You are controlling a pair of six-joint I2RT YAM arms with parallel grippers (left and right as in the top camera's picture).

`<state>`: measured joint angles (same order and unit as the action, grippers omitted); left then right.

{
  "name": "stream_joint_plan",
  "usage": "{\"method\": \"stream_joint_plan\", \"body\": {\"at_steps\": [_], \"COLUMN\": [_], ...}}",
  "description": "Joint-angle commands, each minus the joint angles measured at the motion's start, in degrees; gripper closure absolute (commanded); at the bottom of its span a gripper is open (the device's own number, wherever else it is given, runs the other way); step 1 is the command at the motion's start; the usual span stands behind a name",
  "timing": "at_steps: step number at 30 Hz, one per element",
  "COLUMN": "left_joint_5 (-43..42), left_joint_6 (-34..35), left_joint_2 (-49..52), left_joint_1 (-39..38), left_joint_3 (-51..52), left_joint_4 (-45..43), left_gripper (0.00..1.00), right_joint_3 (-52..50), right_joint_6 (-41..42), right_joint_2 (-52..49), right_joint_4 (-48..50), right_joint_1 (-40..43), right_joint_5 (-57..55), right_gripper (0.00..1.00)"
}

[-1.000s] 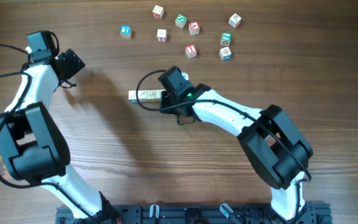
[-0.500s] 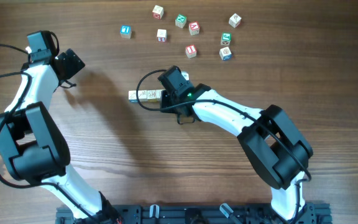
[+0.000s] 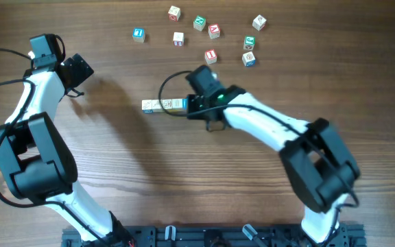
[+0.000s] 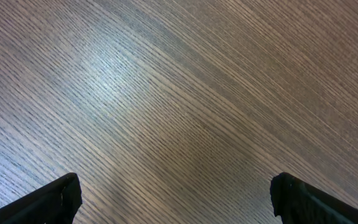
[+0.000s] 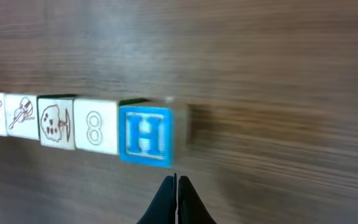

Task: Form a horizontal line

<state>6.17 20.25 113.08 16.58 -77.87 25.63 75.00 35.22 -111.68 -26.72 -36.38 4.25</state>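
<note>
Tabletop (image 3: 184,178) — five-cube row (image 3: 164,105) (nine loose cubes (image 3: 210,55))

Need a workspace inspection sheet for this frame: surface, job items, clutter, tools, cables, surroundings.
Surface: wooden table, bare grain, no spills seen.
Job's things: horizontal line of five cubes touching side by side; blue H cube at its end, next to the 8 cube.
Clutter: nine loose cubes scattered on the far side of the row, apart from one another.
Grippers: left tool open over bare table, holding nothing; right tool shut, empty, tip just beside the blue H cube.
Cables: black cable at the left arm; black loop at the right wrist, passing by the row.
Surroundings: black mounting rail at the near edge; nothing else seen.
</note>
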Motion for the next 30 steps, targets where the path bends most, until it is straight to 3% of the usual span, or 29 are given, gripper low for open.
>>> {"method": "stream_joint_plan", "body": {"at_steps": [1,2,3,4,5,10,30], "left_joint_5": [0.57,0.57,0.57,0.57,0.57,0.57,0.57], "left_joint_6": [-0.28,-0.28,-0.28,-0.28,-0.28,-0.28,-0.28], "left_joint_2": [0.39,0.39,0.39,0.39,0.39,0.39,0.39], "left_joint_1": [0.17,0.15,0.15,0.15,0.15,0.15,0.17], "left_joint_3": [-0.02,-0.02,-0.02,-0.02,-0.02,-0.02,-0.02], "left_joint_4": [-0.15,-0.15,-0.15,-0.15,-0.15,-0.15,-0.15], "left_gripper": [0.00,0.00,0.00,0.00,0.00,0.00,0.00], "right_joint_3": [-0.22,-0.24,-0.24,-0.24,-0.24,-0.24,-0.24], "right_joint_6": [-7.19,-8.04,-9.33,-9.99,-10.01,-9.60,-9.62], "right_joint_2": [4.24,4.24,4.24,4.24,4.24,4.22,4.22], "right_joint_4": [-0.74,-0.81,-1.03,-1.05,-1.01,-0.96,-0.94], "right_joint_1": [7.87,9.35,11.43,13.94,15.43,20.20,20.17], "right_joint_5": [-0.79,-0.81,-0.81,-0.81,-0.85,-2.29,-2.32], "right_gripper": [0.95,0.90,0.60,0.20,0.00,0.00,0.00]}}
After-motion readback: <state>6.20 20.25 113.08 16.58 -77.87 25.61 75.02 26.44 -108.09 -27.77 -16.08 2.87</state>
